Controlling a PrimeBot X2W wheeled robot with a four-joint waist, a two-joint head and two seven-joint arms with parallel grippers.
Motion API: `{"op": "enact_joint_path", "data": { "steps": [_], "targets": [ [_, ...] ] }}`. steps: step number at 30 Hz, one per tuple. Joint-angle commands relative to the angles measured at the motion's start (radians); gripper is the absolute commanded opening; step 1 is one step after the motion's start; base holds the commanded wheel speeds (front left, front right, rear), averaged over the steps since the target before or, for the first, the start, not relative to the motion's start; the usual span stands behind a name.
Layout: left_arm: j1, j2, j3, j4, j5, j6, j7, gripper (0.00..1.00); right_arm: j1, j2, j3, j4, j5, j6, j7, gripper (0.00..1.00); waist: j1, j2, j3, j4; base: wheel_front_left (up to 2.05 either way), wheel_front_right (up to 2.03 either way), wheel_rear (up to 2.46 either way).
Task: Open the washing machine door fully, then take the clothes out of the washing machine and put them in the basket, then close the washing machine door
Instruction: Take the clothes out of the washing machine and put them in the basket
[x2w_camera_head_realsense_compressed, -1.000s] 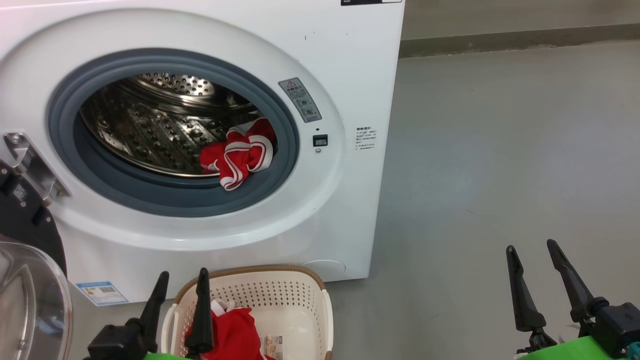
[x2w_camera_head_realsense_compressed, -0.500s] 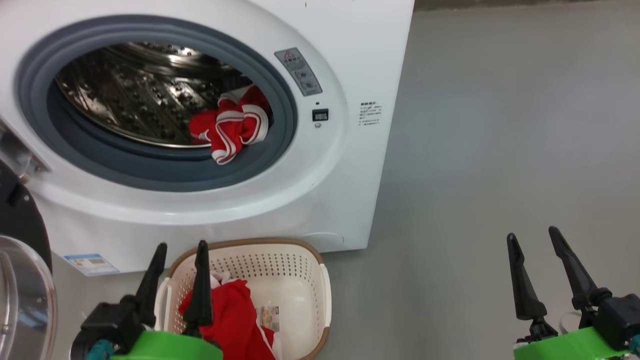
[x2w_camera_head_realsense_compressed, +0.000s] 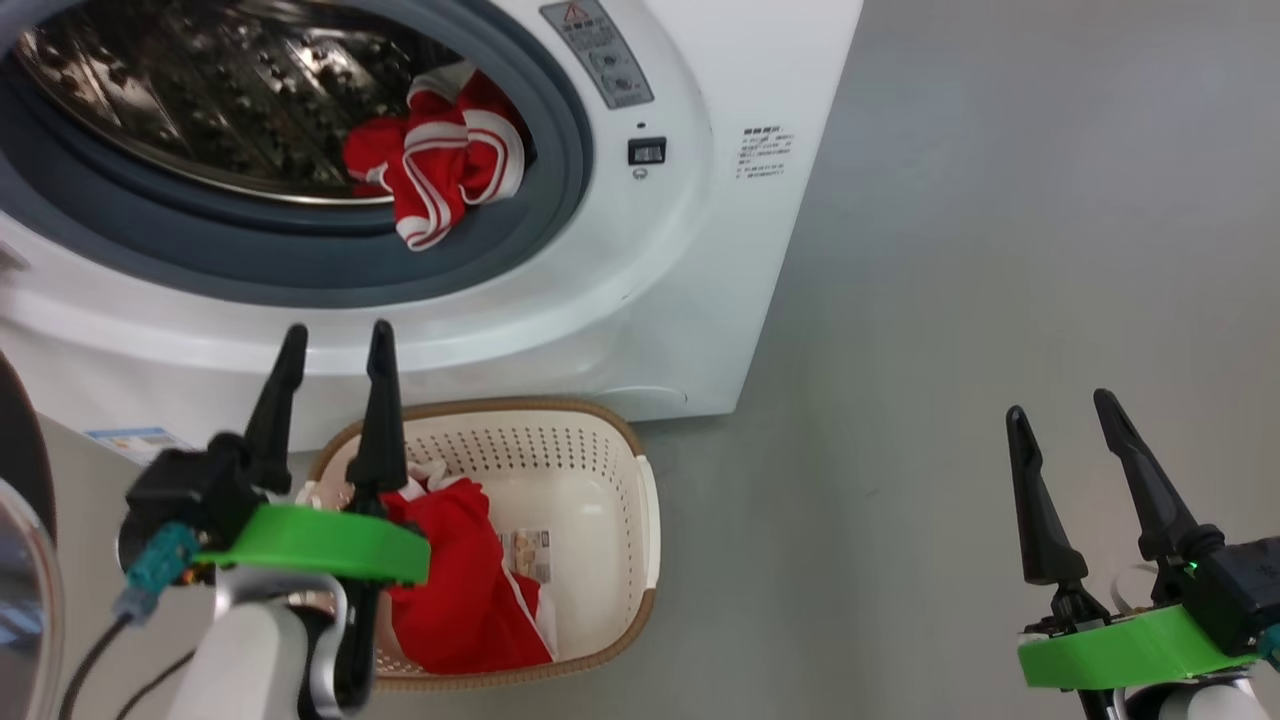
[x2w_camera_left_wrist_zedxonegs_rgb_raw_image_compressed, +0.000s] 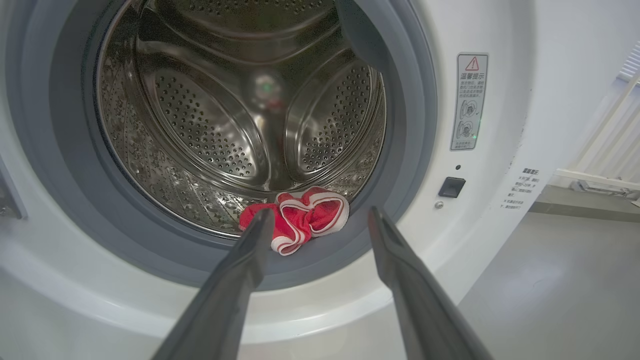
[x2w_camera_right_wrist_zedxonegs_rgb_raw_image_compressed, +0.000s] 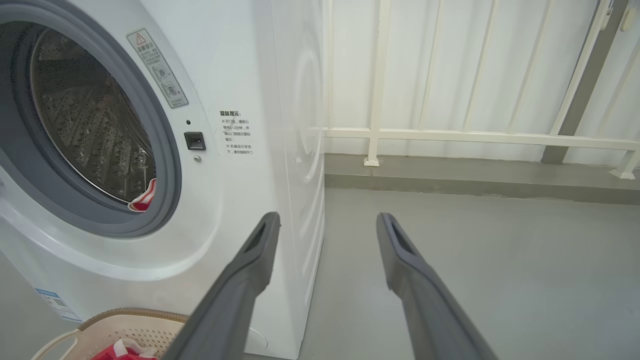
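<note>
step: fetch red garment (x2w_camera_left_wrist_zedxonegs_rgb_raw_image_compressed: 305, 220) | where: near-right lip of drum (x2w_camera_left_wrist_zedxonegs_rgb_raw_image_compressed: 210, 125), draped on grey ring (x2w_camera_left_wrist_zedxonegs_rgb_raw_image_compressed: 410, 150) | from left gripper (x2w_camera_left_wrist_zedxonegs_rgb_raw_image_compressed: 321, 210): straight beyond, slightly right; jaws apart, empty | right gripper (x2w_camera_head_realsense_compressed: 1058, 402): jaws apart, empty, well right over floor (x2w_camera_head_realsense_compressed: 950, 250) | nearer arm: left

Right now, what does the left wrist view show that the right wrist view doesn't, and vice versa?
Left wrist: the back wall of the drum, and the whole red garment bunched at the drum's lip, seen between the open left gripper fingers.
Right wrist: the basket with red cloth inside, the washing machine side panel, the open right gripper.
Shared: the machine's front, grey door ring, warning label, latch slot, and at least an edge of that red garment.
</note>
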Motion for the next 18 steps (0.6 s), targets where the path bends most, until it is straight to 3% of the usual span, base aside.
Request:
{"op": "enact_joint_path", "data": {
  "steps": [1,18],
  "targets": [
    [-0.049,0.023,0.037,-0.005,-0.002,-0.007,-0.013,1.0,-0.033,-0.013,0.024,-0.029,-0.008,0.006,-0.006,1.0,0.0,0.0,0.047,-0.005,0.0,0.0,0.0],
    [-0.394,0.067,0.052,0.355,-0.013,-0.062,-0.049,1.0,-0.116,-0.013,0.037,-0.009,0.012,0.006,-0.006,1.0,0.0,0.0,0.151,-0.046,0.0,0.0,0.0]
  ]
}}
